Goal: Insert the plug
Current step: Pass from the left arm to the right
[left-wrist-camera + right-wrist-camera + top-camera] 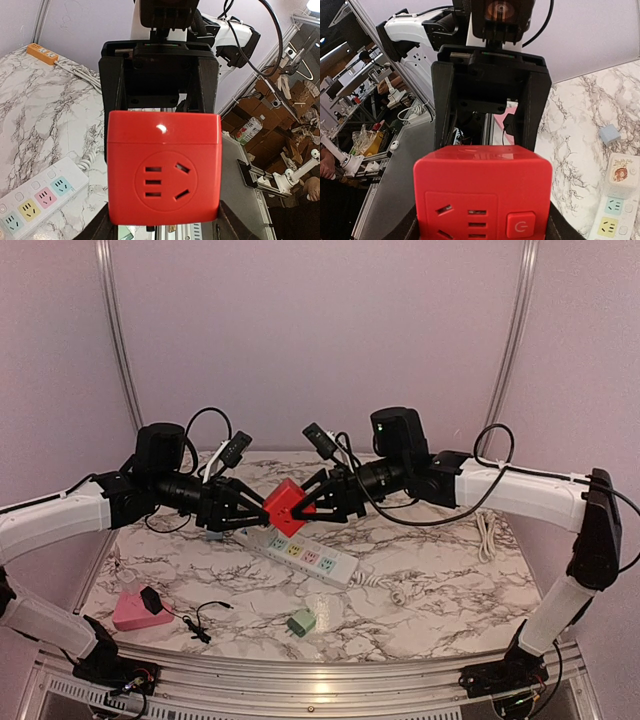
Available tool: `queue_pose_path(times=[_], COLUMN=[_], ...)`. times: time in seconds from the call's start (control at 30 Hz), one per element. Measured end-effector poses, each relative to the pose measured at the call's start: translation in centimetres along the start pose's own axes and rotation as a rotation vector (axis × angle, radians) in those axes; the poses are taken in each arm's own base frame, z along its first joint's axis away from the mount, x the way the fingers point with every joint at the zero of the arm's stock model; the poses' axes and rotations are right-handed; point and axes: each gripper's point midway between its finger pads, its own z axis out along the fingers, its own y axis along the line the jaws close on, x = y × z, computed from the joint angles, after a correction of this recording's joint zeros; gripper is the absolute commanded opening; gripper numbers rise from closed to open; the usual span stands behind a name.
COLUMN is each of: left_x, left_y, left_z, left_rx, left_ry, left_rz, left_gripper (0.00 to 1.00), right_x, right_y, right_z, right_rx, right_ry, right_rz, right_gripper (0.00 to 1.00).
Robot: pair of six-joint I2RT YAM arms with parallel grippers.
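The plug is a red cube adapter (285, 506) with socket slots on its faces, held in the air between both arms above the white power strip (305, 555). Its prongs are hidden. My left gripper (262, 508) is shut on it from the left. In the left wrist view the cube (164, 167) fills the space between the dark fingers (100, 227). My right gripper (306, 508) holds it from the right. In the right wrist view the cube (482, 192) shows its power button, and the fingers (557, 227) press on both its sides.
The power strip (40, 197) has several coloured sockets and a coiled white cord (390, 585). A green plug (300, 621), a pink block with a black plug (135, 610) and a thin black cable (200, 625) lie near the front. An orange strip (45, 52) lies behind.
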Motion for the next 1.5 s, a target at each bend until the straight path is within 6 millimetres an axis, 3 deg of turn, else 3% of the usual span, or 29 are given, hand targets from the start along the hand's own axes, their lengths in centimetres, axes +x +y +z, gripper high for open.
queue_pose_path(times=[0.13, 0.2, 0.4, 0.6, 0.77, 0.9, 1.07, 1.33, 1.5], left_x=[0.2, 0.1, -0.3, -1.4, -1.8, -0.3, 2.6, 4.9, 4.3], left_y=[0.2, 0.4, 2.0, 3.6, 6.6, 10.4, 13.9, 15.3, 15.4], left_z=[0.0, 0.0, -0.2, -1.7, -3.7, -6.5, -9.7, -12.0, -13.1], left_rx=[-0.008, -0.025, -0.128, -0.306, -0.479, -0.629, -0.797, -0.959, -1.03], left_ry=[0.004, 0.001, -0.021, -0.083, -0.125, -0.158, -0.182, -0.185, -0.163], left_rz=[-0.005, 0.007, 0.024, 0.056, 0.017, -0.096, -0.22, -0.328, -0.38], left_gripper=[0.76, 0.98, 0.99, 0.99, 0.99, 0.99, 0.99, 0.99, 0.99], right_x=[0.1, 0.2, 0.4, 1.3, 2.5, 3.5, 6.4, 10.1, 11.7], right_y=[-0.1, -0.2, -0.9, -2.2, -3.5, -5.3, -8.0, -11.6, -13.5], right_z=[0.0, 0.0, -0.4, -1.0, -2.0, -3.0, -4.0, -5.2, -5.4], right_rx=[-0.004, 0.0, 0.034, 0.132, 0.256, 0.38, 0.519, 0.685, 0.74], right_ry=[0.003, 0.006, 0.01, 0.037, 0.071, 0.099, 0.158, 0.285, 0.356], right_rz=[0.004, 0.011, 0.022, 0.015, -0.011, -0.024, -0.003, 0.035, 0.04], right_gripper=[0.0, 0.0, 0.0, 0.0, 0.0, 0.0, 0.0, 0.0, 0.0])
